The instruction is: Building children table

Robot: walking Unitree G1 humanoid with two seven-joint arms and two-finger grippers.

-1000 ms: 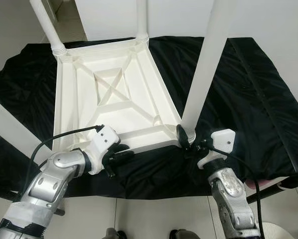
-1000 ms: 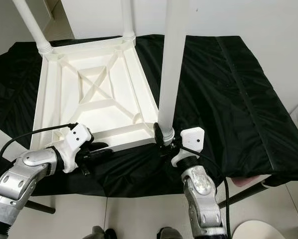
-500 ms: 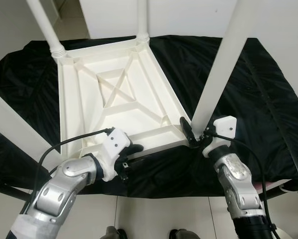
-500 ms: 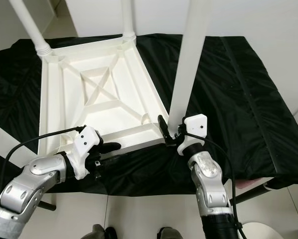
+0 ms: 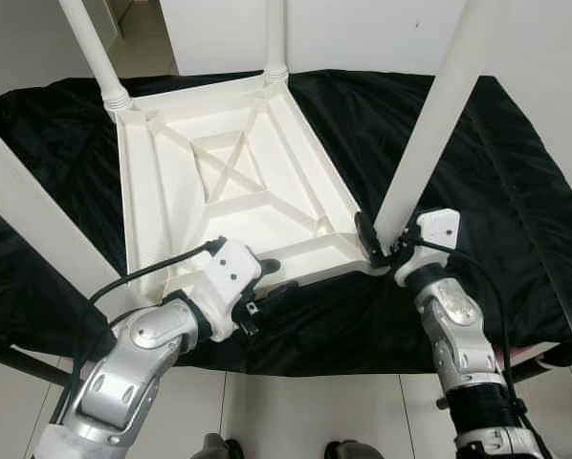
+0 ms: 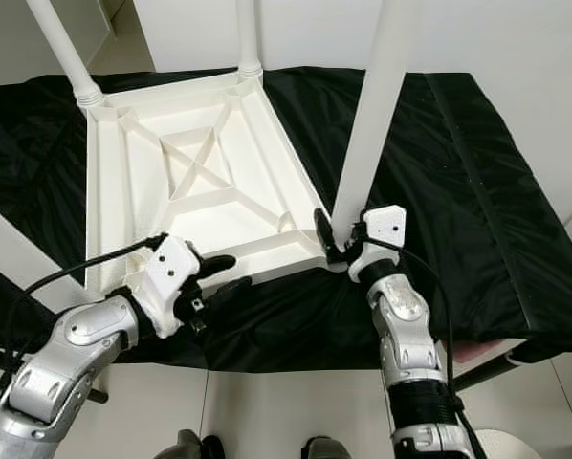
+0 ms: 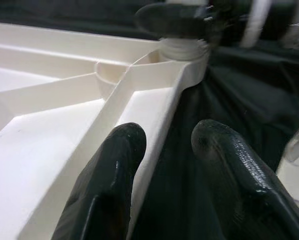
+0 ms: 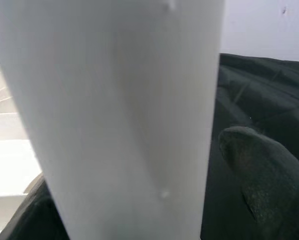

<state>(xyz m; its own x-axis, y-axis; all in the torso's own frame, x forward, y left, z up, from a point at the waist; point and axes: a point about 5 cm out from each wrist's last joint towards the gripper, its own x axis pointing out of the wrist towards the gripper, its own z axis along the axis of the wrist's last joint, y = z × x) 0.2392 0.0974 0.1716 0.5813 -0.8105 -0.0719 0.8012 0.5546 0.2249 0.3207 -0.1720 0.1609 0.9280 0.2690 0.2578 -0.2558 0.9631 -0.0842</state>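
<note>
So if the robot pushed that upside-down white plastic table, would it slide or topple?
The upside-down white plastic table looks light: thin ribbed shell, hollow underside. It lies flat on its top, so it probably won't tip. On the wrinkled black cloth it may drag the fabric rather than slide. The right gripper is open around the white round leg at its base.

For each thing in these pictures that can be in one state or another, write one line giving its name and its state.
table top: upside down on the cloth, ribbed underside up.
near right leg: standing in its corner socket, leaning.
far legs: fitted, upright.
black cloth: spread out, wrinkled.
left gripper: open, straddling the near rim.
right gripper: open, around the leg's base.
</note>
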